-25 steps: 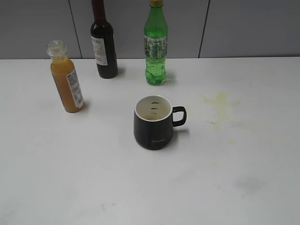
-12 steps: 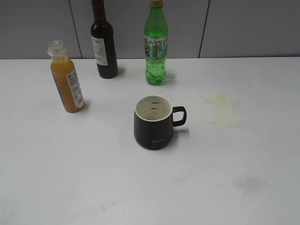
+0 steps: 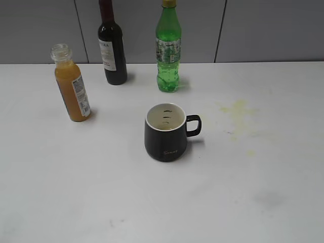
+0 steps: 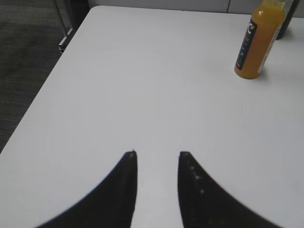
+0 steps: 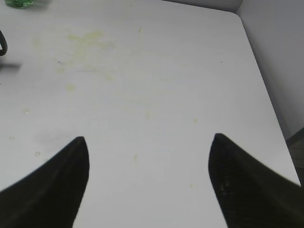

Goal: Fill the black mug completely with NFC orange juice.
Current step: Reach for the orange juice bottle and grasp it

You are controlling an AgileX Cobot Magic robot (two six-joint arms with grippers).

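The black mug [image 3: 166, 134] stands upright mid-table, handle to the right, its cream inside empty of juice. The uncapped NFC orange juice bottle [image 3: 72, 83] stands at the back left, also in the left wrist view [image 4: 259, 40] at the top right. My left gripper [image 4: 157, 154] is open and empty above bare table, well short of the bottle. My right gripper [image 5: 149, 138] is wide open and empty over the right side of the table. Neither gripper shows in the exterior view. A sliver of the mug's handle [image 5: 2, 43] shows at the right wrist view's left edge.
A dark wine bottle [image 3: 112, 48] and a green soda bottle [image 3: 168, 50] stand at the back. Yellowish stains [image 3: 238, 109] mark the table right of the mug, also in the right wrist view [image 5: 85, 40]. The table's left edge [image 4: 52, 78] and right edge [image 5: 263, 80] are near.
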